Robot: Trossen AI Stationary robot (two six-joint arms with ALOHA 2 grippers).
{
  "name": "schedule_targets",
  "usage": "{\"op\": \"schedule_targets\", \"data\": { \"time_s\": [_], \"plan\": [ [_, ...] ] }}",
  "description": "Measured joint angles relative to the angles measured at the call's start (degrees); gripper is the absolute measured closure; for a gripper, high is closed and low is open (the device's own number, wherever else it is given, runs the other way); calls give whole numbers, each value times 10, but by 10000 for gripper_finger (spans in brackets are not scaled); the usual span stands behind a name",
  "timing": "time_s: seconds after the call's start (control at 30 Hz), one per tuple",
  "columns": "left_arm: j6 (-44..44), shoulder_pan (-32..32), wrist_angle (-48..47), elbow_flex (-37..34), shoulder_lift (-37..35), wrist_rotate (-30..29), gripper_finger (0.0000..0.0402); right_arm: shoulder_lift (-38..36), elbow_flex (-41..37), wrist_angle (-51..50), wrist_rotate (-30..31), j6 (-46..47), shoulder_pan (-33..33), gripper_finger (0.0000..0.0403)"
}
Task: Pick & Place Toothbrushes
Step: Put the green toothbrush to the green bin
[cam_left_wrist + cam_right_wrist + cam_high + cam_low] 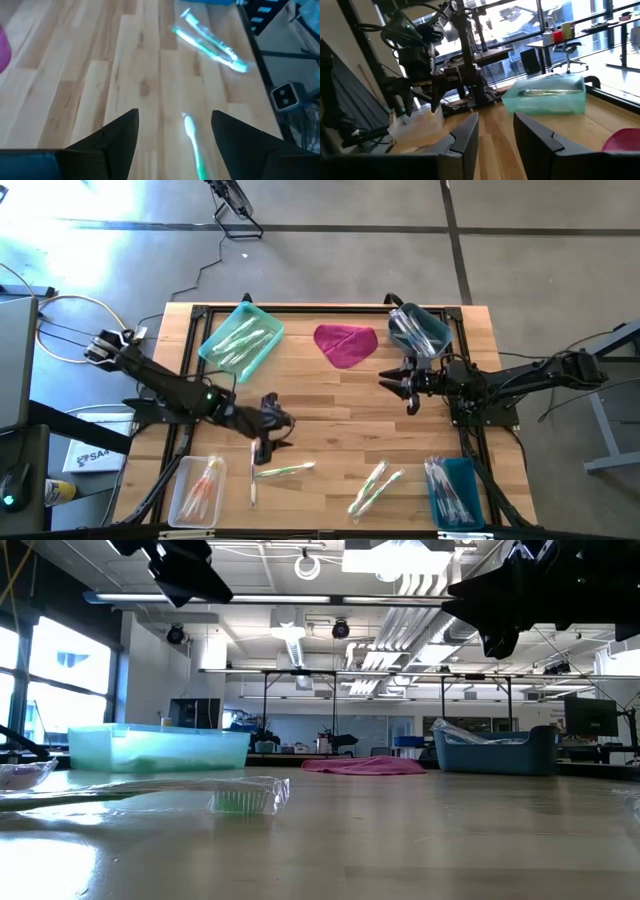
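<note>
1. The table [330, 395] is made of pale wooden planks with visible grain, framed by dark metal rails
2. The left gripper [268, 428] hangs over the near left part of the table; in the left wrist view its two dark wedge-shaped fingers [120, 135] stand wide apart and hold nothing
3. Between those fingers in the left wrist view lies a green-handled toothbrush [192, 140] in a clear glossy wrapper, flat on the wood
4. That green toothbrush [285, 470] lies crosswise just in front of the left gripper, with a pale one [253, 480] lying lengthwise beside it
5. A pair of wrapped toothbrushes [373, 488] with green and white handles rests slanted on the near right part of the table
6. The right gripper [408, 392] hovers over the right middle of the table, near the magenta cloth [345, 344]; its blunt dark fingers [465, 135] are parted and hold nothing
7. A translucent teal rectangular bin [240, 337] at the far left holds several wrapped brushes; a clear shallow tray [196, 490] at the near left holds pink and orange ones
8. A dark blue bin [455, 492] at the near right holds a bundle of wrapped brushes; another blue bin [420, 330] at the far right holds crinkled clear plastic
</note>
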Motion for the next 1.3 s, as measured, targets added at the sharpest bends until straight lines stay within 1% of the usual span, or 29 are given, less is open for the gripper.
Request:
{"op": "schedule_targets", "data": {
  "time_s": [0.07,0.17,0.4,0.6,0.83,1.03,1.13,1.3],
  "plan": [
    [-1,-18,21,0,15,-19,155,0,0,0,-11,0,0,287],
    [-3,-33,26,0,41,-30,155,0,0,1,-19,0,0,287],
    [-62,-33,37,0,97,-22,155,0,0,-2,-24,1,0,287],
    [-65,-33,37,0,129,-20,155,0,0,-18,-33,1,0,287],
    [-66,-33,37,-1,151,-17,155,0,0,-31,-32,1,0,287],
    [-67,-33,41,-1,152,-16,155,0,0,-38,-32,1,0,287],
    [-83,-33,43,-1,152,-15,155,0,0,-38,-32,1,0,287],
    [-107,-33,46,-1,152,14,155,0,0,-38,-32,1,0,287]
  ]
}}
